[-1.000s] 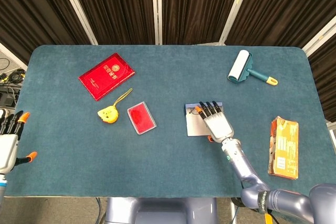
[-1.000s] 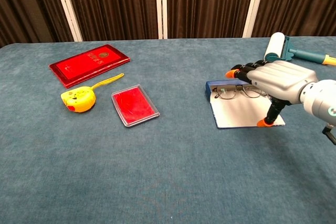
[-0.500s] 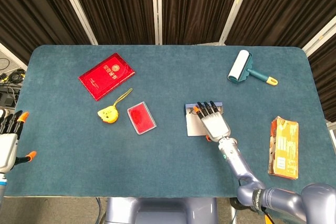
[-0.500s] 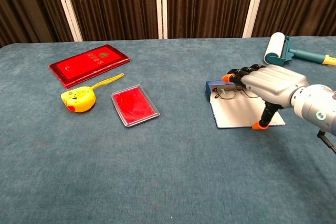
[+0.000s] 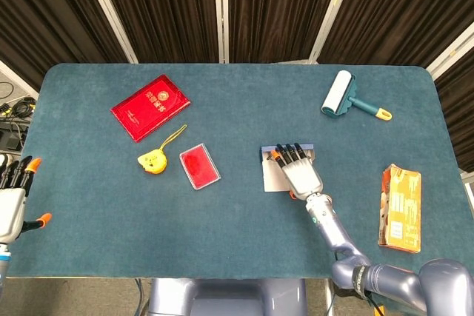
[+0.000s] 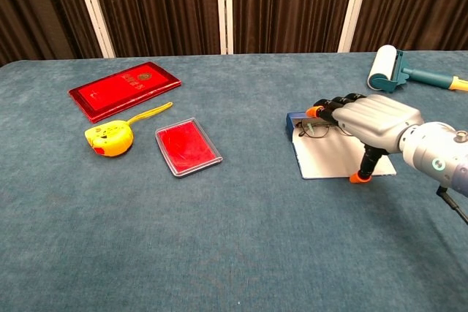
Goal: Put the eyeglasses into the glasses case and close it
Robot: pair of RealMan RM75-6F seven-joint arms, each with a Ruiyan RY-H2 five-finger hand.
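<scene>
The glasses case (image 6: 329,162) lies open right of the table's middle, with a blue base and a flat white lid (image 5: 271,177). The eyeglasses (image 6: 313,131) rest in the blue base, mostly covered. My right hand (image 6: 374,116) lies palm-down over the case and glasses, fingers stretched towards the case's far left corner and thumb tip down at the lid's front edge. From above, the right hand (image 5: 298,171) hides most of the case. It grips nothing that I can see. My left hand (image 5: 12,199) hovers off the table's left front corner, fingers spread and empty.
A red booklet (image 5: 150,106), a yellow tape measure (image 5: 152,160) and a red card holder (image 5: 199,166) lie on the left half. A lint roller (image 5: 341,94) sits at the back right. An orange box (image 5: 401,207) lies near the right edge.
My right hand has sunk a little over the open case, covering more of the eyeglasses. The left hand has barely moved.
</scene>
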